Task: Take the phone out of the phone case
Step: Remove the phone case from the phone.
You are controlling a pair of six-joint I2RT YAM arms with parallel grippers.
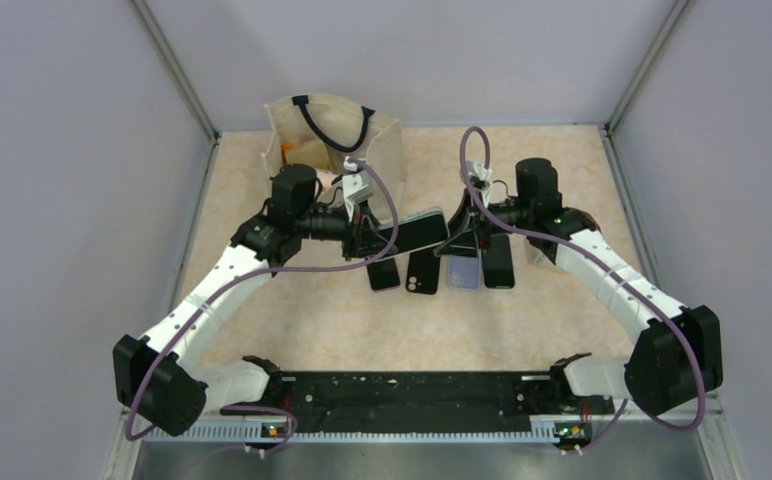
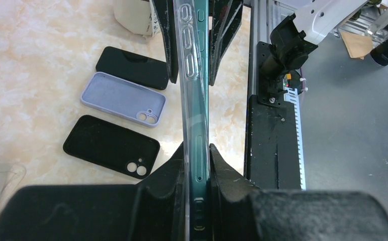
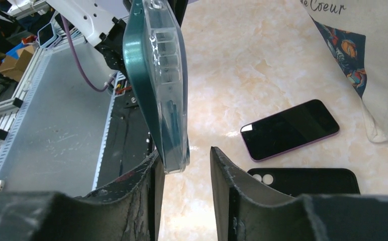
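From above, the phone (image 1: 420,232) hangs lengthwise between both inward-reaching arms, its end clamped by the left gripper (image 1: 380,240). Left wrist: its clear case (image 2: 186,75) runs edge-on, straight ahead. Right wrist: the right gripper (image 3: 184,153) stands open, the phone's corner against one finger.

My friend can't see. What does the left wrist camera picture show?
The left gripper clamps a phone in its clear case, seen edge-on up the middle, with the right gripper open around it farther up. On the table at left lie a black case, a lilac case and a black slab.
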